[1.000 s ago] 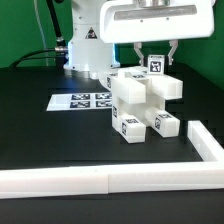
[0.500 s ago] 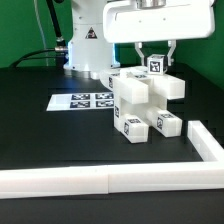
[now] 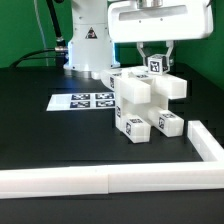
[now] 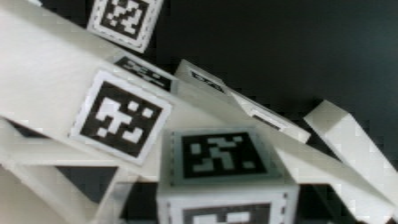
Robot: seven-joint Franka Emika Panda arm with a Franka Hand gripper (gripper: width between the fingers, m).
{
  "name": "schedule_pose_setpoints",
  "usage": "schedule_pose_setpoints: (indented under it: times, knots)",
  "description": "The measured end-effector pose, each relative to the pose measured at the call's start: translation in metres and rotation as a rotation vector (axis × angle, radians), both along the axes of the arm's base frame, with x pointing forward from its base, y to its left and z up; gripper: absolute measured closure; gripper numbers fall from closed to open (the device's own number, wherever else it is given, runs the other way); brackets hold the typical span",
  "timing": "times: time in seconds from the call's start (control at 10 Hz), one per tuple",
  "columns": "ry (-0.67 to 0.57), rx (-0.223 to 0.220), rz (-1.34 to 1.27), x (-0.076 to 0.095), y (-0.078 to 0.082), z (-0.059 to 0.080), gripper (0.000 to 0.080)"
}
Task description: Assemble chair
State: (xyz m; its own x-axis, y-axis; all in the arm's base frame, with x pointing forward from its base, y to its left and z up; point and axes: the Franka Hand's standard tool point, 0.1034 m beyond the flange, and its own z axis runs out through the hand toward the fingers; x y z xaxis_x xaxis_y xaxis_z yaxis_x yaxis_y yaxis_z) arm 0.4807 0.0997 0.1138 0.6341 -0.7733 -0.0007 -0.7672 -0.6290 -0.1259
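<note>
End effector [image 3: 157,60] clamped on top of the chair [image 3: 135,100], upper right.
Black-and-white square tags [image 4: 121,112] mark its pieces.

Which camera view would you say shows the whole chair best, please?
The exterior view: the chair stands whole on the black table. The wrist view shows only a close-up of some tagged white pieces.

— What does the exterior view lose?
— The arm [image 3: 150,20] runs off the top edge and the rail [image 3: 60,180] off both sides. The chair [image 3: 145,105] hides its own far side.
— And the wrist view?
— The chair [image 4: 222,155] is cropped on every side, its upper tags sharp.
</note>
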Motion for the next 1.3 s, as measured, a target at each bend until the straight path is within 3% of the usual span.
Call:
schedule_pose_setpoints:
  times: [1.0, 1.2, 1.3]
  knots:
    - [0.046, 0.072, -0.472, -0.0022, 0.0079, -0.0006, 0.051]
    - [0.041, 0.066, -0.414, -0.0023, 0.008, -0.0006, 0.0196]
    - [0.057, 0.064, -0.399, -0.003, 0.0104, -0.0001, 0.0164]
